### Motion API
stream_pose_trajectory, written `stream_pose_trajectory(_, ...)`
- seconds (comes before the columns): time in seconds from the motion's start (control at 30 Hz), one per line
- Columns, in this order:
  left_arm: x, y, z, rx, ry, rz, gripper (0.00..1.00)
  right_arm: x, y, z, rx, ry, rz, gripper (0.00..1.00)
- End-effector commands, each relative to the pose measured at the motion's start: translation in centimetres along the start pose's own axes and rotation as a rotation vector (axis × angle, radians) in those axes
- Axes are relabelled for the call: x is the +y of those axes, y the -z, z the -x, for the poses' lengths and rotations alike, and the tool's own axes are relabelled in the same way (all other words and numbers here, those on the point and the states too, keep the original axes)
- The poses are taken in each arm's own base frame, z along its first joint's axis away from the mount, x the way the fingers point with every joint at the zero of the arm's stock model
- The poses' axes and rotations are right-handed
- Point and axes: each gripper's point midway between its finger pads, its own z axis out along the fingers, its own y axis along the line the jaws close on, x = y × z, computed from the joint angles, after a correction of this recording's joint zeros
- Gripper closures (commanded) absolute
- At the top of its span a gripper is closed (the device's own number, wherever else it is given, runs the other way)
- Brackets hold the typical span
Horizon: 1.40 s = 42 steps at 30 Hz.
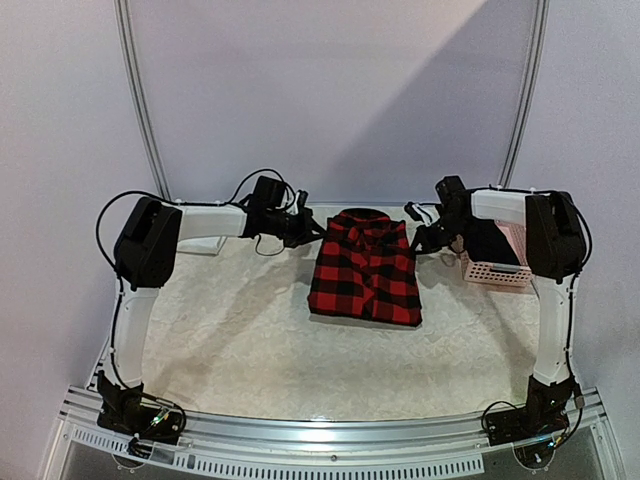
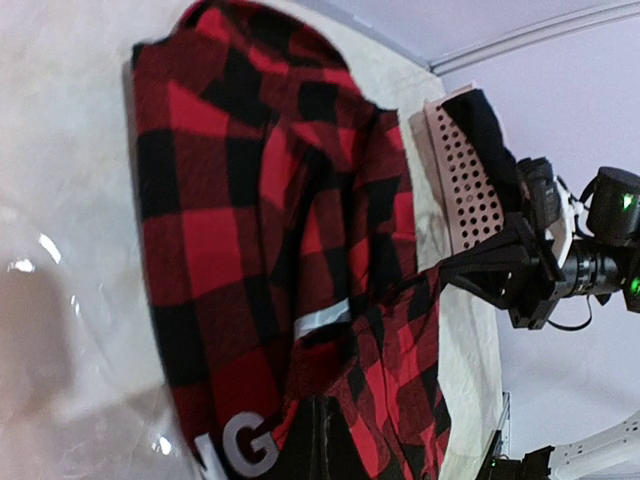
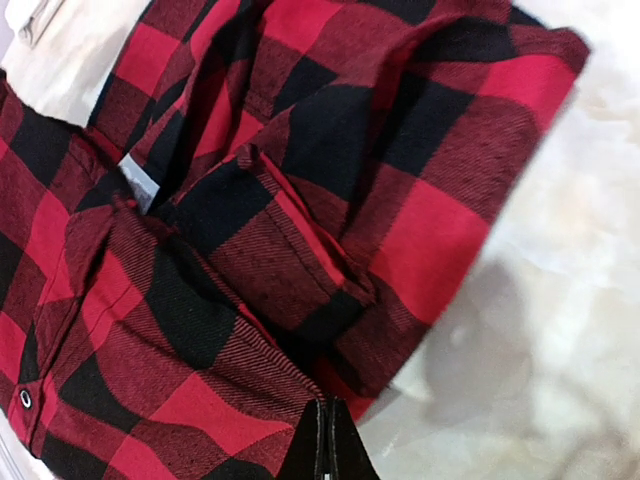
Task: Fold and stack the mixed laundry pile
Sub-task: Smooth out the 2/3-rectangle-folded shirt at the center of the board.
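The red-and-black flannel shirt (image 1: 365, 268) lay in the middle of the worktop (image 1: 230, 330), already folded to a compact rectangle with its collar at the far end. The left end effector (image 1: 303, 228) and the right end effector (image 1: 420, 238) sat at the two far corners, one on either side of the collar. Each was pinched fully shut, and in the wrist views the fingertips met the shirt's edge, so each appeared to grip a fold of the flannel. Just to the right stood a pink basket (image 1: 497, 272) with a dark garment (image 1: 490, 238) in it, apart from the shirt. The step in hand looked like the shirt's last fold or its shifting to a stacking spot. The next move would call for both arms to lift and travel together, level and evenly paced, so that the layers did not slide open or one corner slip free.
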Motion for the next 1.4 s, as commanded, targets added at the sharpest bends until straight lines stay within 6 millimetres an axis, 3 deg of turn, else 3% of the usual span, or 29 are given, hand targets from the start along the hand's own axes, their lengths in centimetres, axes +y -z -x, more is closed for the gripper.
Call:
stream_pose_trajectory(0.0, 0.1, -1.5, 0.6, 0.001, -0.023, 0.004, 1.00, -0.2, 2.7, 1.7, -0.077, 0.006, -0.041, 1.00)
stream_pose_trajectory(0.17, 1.9, -2.5, 0.5, 0.020, -0.003, 0.052, 1.00, -0.4, 2.8, 2.6, -0.100, 0.007, -0.041, 0.99)
stream_pose_trajectory(0.3, 4.4, -3.5, -0.5, 0.048, 0.038, 0.101, 1.00, -1.1, 0.9, 2.7, -0.056, -0.014, -0.018, 0.94)
stream_pose_trajectory(0.4, 5.2, -3.7, -0.8, 0.045, 0.048, 0.118, 1.00, -1.8, -0.7, 2.0, -0.016, -0.024, -0.016, 0.83)
stream_pose_trajectory(0.5, 4.0, -2.5, 0.2, 0.009, 0.017, 0.118, 0.81, -1.7, 0.0, 1.9, -0.017, -0.013, -0.031, 0.69)
stream_pose_trajectory(0.57, 2.5, -1.0, 1.5, -0.034, -0.030, 0.123, 0.69, -1.3, 1.8, 2.3, -0.036, 0.005, -0.059, 0.60)
stream_pose_trajectory(0.67, -0.8, 2.6, 2.6, -0.089, -0.126, 0.136, 0.56, 0.3, 5.9, 3.1, -0.099, 0.048, -0.089, 0.48)
stream_pose_trajectory(0.7, -1.5, 3.8, 2.2, -0.096, -0.156, 0.150, 0.55, 1.3, 7.9, 3.4, -0.134, 0.066, -0.091, 0.46)
stream_pose_trajectory(0.8, -4.7, 6.2, 0.1, -0.101, -0.248, 0.147, 0.53, 4.4, 10.8, 2.2, -0.183, 0.099, -0.018, 0.43)
stream_pose_trajectory(0.87, -6.3, 6.4, -2.3, -0.069, -0.276, 0.096, 0.54, 7.1, 11.4, 0.7, -0.184, 0.114, 0.105, 0.43)
stream_pose_trajectory(0.97, -8.0, 5.3, -5.8, -0.012, -0.249, -0.026, 0.65, 10.5, 11.4, -1.5, -0.165, 0.092, 0.311, 0.47)
stream_pose_trajectory(1.07, -8.4, 3.7, -8.1, 0.008, -0.175, -0.144, 0.80, 12.8, 10.0, -3.7, -0.100, 0.034, 0.478, 0.52)
stream_pose_trajectory(1.17, -7.4, 1.8, -10.6, 0.051, -0.099, -0.191, 0.91, 14.1, 7.3, -5.9, -0.004, 0.010, 0.544, 0.59)
stream_pose_trajectory(1.27, -6.0, 0.3, -13.2, 0.089, -0.067, -0.185, 0.94, 14.8, 4.6, -7.9, 0.087, -0.006, 0.564, 0.64)
stream_pose_trajectory(1.37, -3.5, -0.8, -15.3, 0.120, -0.027, -0.136, 0.96, 15.1, 2.1, -10.0, 0.173, -0.021, 0.574, 0.66)
